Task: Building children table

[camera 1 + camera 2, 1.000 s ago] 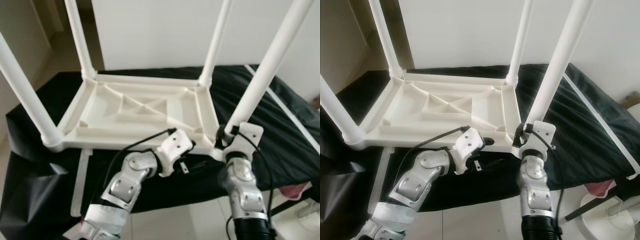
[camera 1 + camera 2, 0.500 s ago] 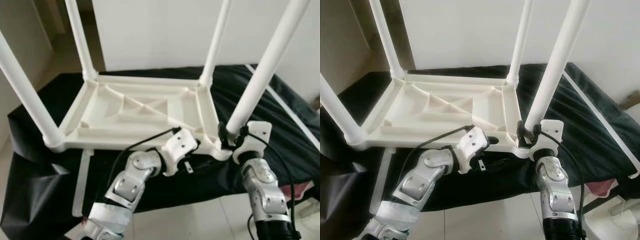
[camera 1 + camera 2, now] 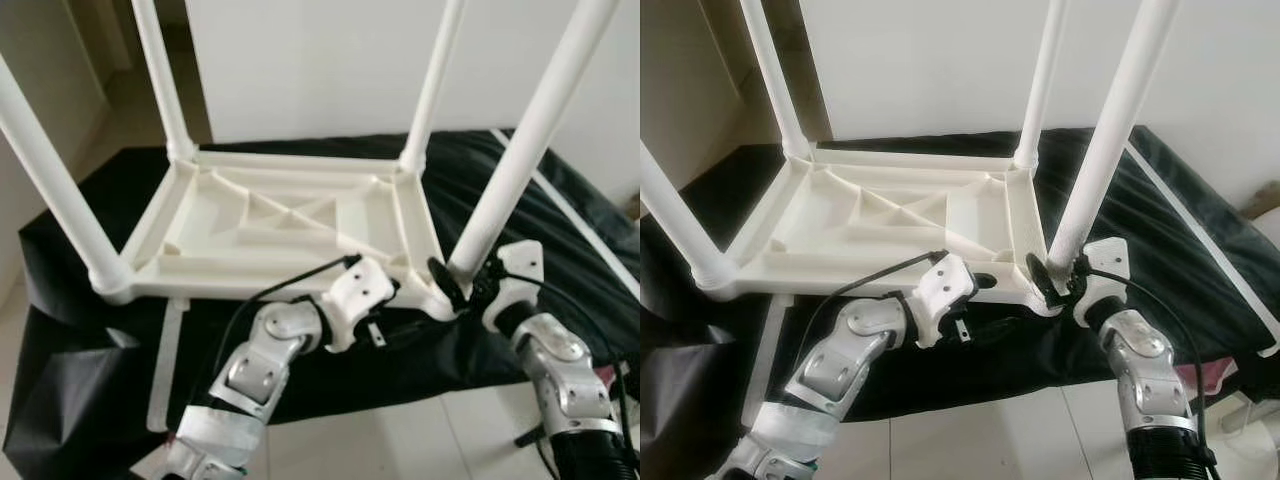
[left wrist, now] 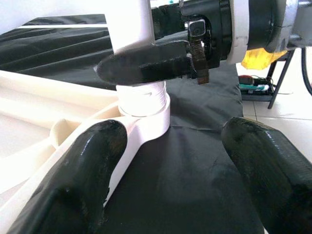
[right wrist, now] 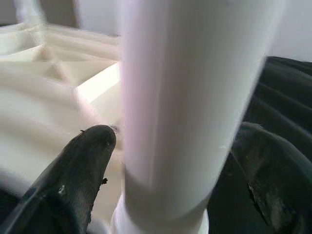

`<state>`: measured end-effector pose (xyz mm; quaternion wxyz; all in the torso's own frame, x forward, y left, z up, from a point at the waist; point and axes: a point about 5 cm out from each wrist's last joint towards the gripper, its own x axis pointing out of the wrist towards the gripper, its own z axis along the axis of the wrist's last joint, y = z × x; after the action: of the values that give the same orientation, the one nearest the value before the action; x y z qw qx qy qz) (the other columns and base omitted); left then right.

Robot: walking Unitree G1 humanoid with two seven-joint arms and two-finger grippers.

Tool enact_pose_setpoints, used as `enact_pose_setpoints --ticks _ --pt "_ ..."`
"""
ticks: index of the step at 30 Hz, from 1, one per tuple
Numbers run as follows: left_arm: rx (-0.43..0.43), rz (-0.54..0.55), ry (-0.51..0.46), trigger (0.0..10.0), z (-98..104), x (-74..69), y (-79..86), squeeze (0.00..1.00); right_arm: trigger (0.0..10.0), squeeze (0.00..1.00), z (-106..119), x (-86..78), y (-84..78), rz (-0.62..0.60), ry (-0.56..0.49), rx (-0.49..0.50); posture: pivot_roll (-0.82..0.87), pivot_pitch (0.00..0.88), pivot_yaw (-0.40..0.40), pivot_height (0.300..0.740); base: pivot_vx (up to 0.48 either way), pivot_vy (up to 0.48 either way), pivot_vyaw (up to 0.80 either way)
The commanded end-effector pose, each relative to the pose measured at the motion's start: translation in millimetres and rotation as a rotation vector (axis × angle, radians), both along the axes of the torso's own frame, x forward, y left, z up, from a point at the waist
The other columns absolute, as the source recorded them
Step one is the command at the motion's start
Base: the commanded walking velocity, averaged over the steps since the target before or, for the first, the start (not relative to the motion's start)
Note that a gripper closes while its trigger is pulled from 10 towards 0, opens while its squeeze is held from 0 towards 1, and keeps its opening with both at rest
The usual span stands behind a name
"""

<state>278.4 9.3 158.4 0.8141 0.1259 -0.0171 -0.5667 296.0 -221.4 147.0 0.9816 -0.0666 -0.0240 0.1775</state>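
A white plastic children's table (image 3: 270, 225) is lying upside down on a black sheet (image 3: 560, 250), its four white tubular legs pointing up. The left gripper (image 3: 400, 290) is reaching over the table's near edge, close to the near right corner, its fingers (image 4: 87, 165) spread apart. To the right, the right gripper (image 3: 1058, 280) is straddling the base of the near right leg (image 3: 1095, 160), fingers (image 5: 80, 161) apart on either side of it
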Motion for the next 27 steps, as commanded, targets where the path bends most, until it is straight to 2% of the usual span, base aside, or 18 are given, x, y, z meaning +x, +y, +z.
enact_pose_setpoints --ticks 1,4,5,6,7,9,13,17,21,22,23,24,25,27 --pt "0.002 0.055 -0.012 10.0 -1.1 0.5 0.4 0.00 10.0 0.00 0.7 1.7 1.4 0.052 -0.003 0.001 0.02 0.000 -0.008 0.740 0.000 0.000 0.00" --pt "0.004 0.053 -0.013 10.0 -1.4 0.4 -0.1 0.00 9.8 0.00 0.7 2.3 2.1 0.074 -0.001 -0.002 0.02 0.000 -0.007 0.740 0.000 0.000 0.00" --pt "0.006 0.054 -0.013 10.0 -1.5 0.8 -0.4 0.00 4.6 0.00 0.3 2.7 2.2 0.077 -0.001 -0.011 0.02 0.000 -0.006 0.740 0.000 0.000 0.00" --pt "0.007 0.054 -0.014 10.0 -1.7 1.0 -0.5 0.00 4.6 0.00 -0.1 2.9 2.2 0.078 -0.001 -0.016 0.01 0.000 -0.006 0.740 0.000 0.000 0.00" --pt "0.008 0.054 -0.013 10.0 -1.7 1.1 -0.6 0.00 0.0 0.00 -0.8 3.1 1.8 0.084 0.003 -0.016 0.01 0.000 -0.006 0.740 0.000 0.000 0.00" --pt "0.007 0.054 -0.015 10.0 -0.9 1.7 -1.1 0.00 0.0 0.00 -6.2 0.6 2.5 0.092 0.027 0.020 0.02 0.000 -0.009 0.740 0.000 0.000 0.00" --pt "0.007 0.054 -0.016 10.0 -0.7 1.7 -1.1 0.00 0.0 0.00 -10.9 -2.1 3.9 0.092 0.040 0.022 0.01 0.000 -0.009 0.740 0.000 0.000 0.00" --pt "0.002 0.047 -0.007 10.0 -1.3 -0.1 -2.7 0.00 0.0 0.00 -22.6 -6.8 6.1 -0.001 0.068 0.086 0.01 0.000 -0.003 0.740 0.000 0.000 0.00" --pt "0.003 0.046 -0.008 10.0 -1.5 -0.3 -2.9 0.00 0.0 0.00 -23.0 -6.9 7.2 -0.022 0.069 0.100 0.00 0.000 -0.004 0.740 0.000 0.000 0.00" --pt "0.004 0.045 -0.009 10.0 -1.5 -0.1 -3.1 0.00 1.8 0.00 -21.3 -6.6 8.7 -0.058 0.051 0.119 0.00 0.000 -0.003 0.740 0.000 0.000 0.00" --pt "0.004 0.043 -0.010 10.0 -1.0 0.2 -3.4 0.00 10.0 0.00 -19.0 -5.9 11.3 -0.118 0.041 0.154 0.00 0.000 -0.001 0.740 0.000 0.000 0.00" --pt "0.004 0.043 -0.010 10.0 -1.0 0.2 -3.4 0.00 10.0 0.00 -19.0 -5.9 11.3 -0.118 0.041 0.154 0.00 0.000 -0.001 0.740 0.000 0.000 0.00" --pt "0.005 0.038 -0.011 10.0 -0.4 0.1 -3.8 0.00 10.0 0.00 -17.7 -4.7 12.6 -0.186 0.038 0.189 0.00 0.000 -0.001 0.740 0.000 0.000 0.00" --pt "0.005 0.038 -0.011 10.0 -0.4 0.1 -3.8 0.00 10.0 0.00 -17.7 -4.7 12.6 -0.186 0.038 0.189 0.00 0.000 -0.001 0.740 0.000 0.000 0.00"
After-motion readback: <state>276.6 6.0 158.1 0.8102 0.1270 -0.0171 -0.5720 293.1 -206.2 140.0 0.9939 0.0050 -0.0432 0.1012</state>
